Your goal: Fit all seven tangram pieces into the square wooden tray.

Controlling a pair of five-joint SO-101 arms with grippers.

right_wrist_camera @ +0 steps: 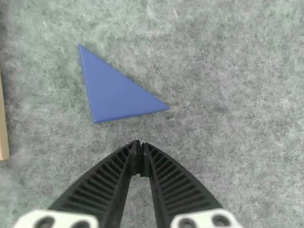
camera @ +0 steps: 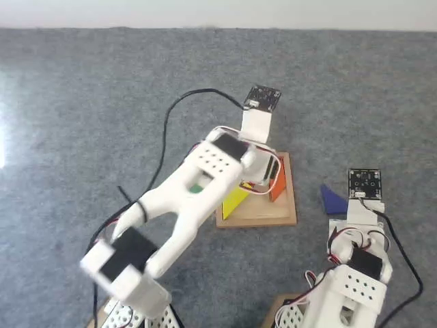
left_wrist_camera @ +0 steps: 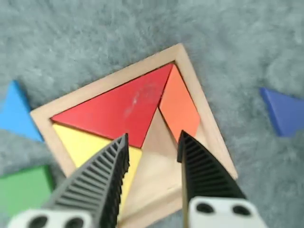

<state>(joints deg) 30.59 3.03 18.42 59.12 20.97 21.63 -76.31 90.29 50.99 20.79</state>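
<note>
The square wooden tray [left_wrist_camera: 199, 90] holds a large red triangle [left_wrist_camera: 118, 107], an orange parallelogram [left_wrist_camera: 178, 107] and a yellow triangle [left_wrist_camera: 80, 142]; the rest of its floor is bare wood. My left gripper [left_wrist_camera: 153, 140] hangs open above the bare part, holding nothing. On the carpet outside the tray lie a light blue triangle [left_wrist_camera: 16, 114], a green piece [left_wrist_camera: 23, 190] and a dark blue triangle [right_wrist_camera: 114, 90]. My right gripper [right_wrist_camera: 137, 145] is shut and empty, just short of the dark blue triangle. In the high view the left arm [camera: 191, 198] covers much of the tray [camera: 273, 213].
Grey carpet covers the table. The right arm [camera: 351, 280] sits at the near right, with the dark blue triangle [camera: 332, 199] between it and the tray. The tray's edge [right_wrist_camera: 2, 123] shows beside that triangle. A black cable [camera: 164, 147] loops behind the left arm.
</note>
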